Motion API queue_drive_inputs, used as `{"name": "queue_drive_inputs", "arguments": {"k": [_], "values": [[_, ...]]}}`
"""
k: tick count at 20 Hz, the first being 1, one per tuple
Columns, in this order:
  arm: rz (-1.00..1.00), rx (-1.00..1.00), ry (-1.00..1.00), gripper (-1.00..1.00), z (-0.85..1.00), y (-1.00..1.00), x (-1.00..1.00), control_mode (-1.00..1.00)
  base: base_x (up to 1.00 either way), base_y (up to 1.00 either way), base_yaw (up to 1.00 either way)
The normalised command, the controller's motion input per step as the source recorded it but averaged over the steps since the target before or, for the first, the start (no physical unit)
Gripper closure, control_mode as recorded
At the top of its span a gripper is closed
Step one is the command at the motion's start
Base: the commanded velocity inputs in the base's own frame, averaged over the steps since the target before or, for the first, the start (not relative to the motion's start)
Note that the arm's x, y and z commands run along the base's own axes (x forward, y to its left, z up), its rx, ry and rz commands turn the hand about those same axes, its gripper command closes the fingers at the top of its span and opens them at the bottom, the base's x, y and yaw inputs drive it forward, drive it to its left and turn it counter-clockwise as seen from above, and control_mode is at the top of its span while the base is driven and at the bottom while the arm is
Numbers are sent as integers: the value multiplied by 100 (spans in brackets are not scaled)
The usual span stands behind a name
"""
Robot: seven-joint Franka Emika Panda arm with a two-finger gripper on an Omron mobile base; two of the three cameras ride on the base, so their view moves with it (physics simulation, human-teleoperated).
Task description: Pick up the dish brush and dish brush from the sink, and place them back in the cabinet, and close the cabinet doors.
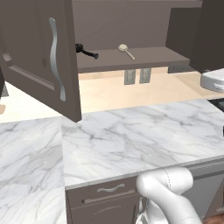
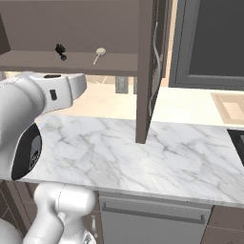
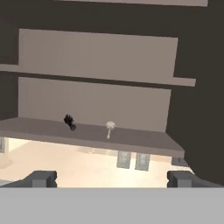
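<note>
Both brushes are already in the cabinet (image 1: pixel 131 59), lying on its bottom board: black brush (image 1: pixel 85 51) to the left, cream brush (image 1: pixel 126 51) just to its right, near each other but apart. They lie flat w/ handles pointing out toward the front edge, prob. because that's how they land when set down from the front. I judge the pick-and-place part done; what's left is the doors.

My pincer (image 3: pixel 112 178) is wide, both fingertips at the far sides of the hand view, nothing between them. It's empty and pulled back from the cabinet, facing the opening, which suits a door push better than a grab.

Left door (image 1: pixel 41 52) hangs open, swung out over the marble counter (image 1: pixel 140 135), wavy silver handle (image 1: pixel 56 59) facing me. Right door (image 2: pixel 147 66) is open too, seen nearly edge-on in the right base view.

What differs btw views: left base view gives the left door's full face and handle, plus the drawer front (image 1: pixel 103 194) under the counter. Right base view gives the right door's edge and its handle (image 2: pixel 155 71), plus my arm's upper links in front. Hand view looks straight in: shows the upper shelf (image 3: pixel 100 78) above the brushes, which the base views cut off. Sink: can't say from here.

Next, prob. swing to one door's outer face and push it shut.
</note>
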Motion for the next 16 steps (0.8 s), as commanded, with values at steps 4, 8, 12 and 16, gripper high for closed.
{"name": "queue_drive_inputs", "arguments": {"k": [4, 8, 12, 16], "values": [[-3, 0, 0, -100, 0, -19, -37, -100, 0, 0, 0], [-5, 0, 0, -100, 0, -21, -38, -100, 0, 0, 0], [-8, 0, 0, -100, 0, -25, -32, -100, 0, 0, 0], [-10, 0, 0, -100, 0, -31, -32, -100, 0, 0, 0]]}}
